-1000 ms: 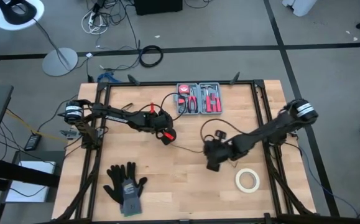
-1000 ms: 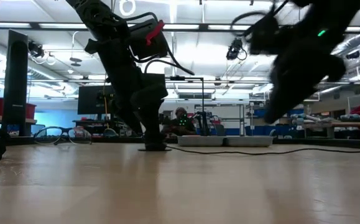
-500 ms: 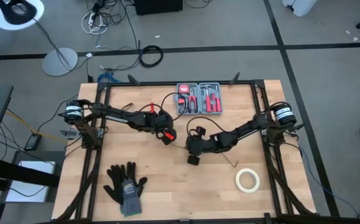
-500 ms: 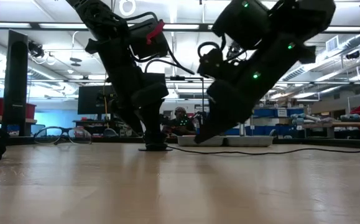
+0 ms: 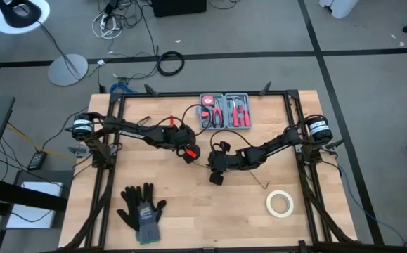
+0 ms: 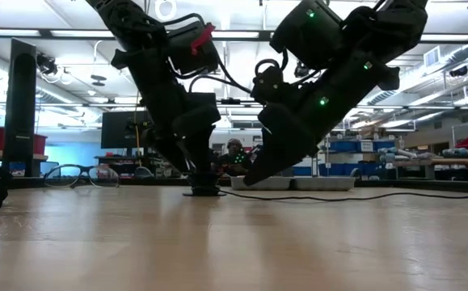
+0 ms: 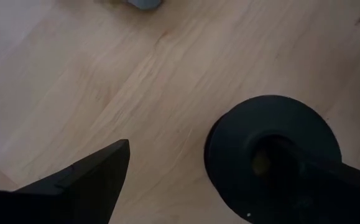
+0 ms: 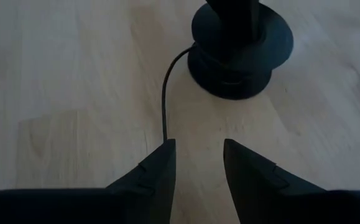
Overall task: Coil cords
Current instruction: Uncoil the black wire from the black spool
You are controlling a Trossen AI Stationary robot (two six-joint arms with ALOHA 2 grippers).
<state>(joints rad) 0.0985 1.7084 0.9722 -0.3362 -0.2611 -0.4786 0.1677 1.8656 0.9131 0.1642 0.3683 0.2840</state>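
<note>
The cord is a thin black wire ending in a round black disc that lies flat on the wooden table, left of its middle. The wire trails along the table toward the right edge. My left gripper stands over the disc, open wide and pointing steeply down. My right gripper is open just right of the disc, slanting down toward it. The wire runs from the disc up to the tip of one right finger. My left gripper has one finger standing on the middle of the disc from above, and the disc lies flat on the table under it. Its other finger hangs over bare wood. My right gripper: the wire vanishes at one fingertip, and I cannot tell whether it touches.
In the high view a grey tool case with red-handled tools sits at the table's far edge. A white tape roll lies near the right front. Black gloves lie at the left front. Bare wood lies between the gloves and the tape.
My right gripper has swung toward the table's left edge and sunk, tipping its fingers to a flatter slant, until it stands close beside the disc. Over the last half second it has hardly moved. The disc has stayed in place under the left finger.
</note>
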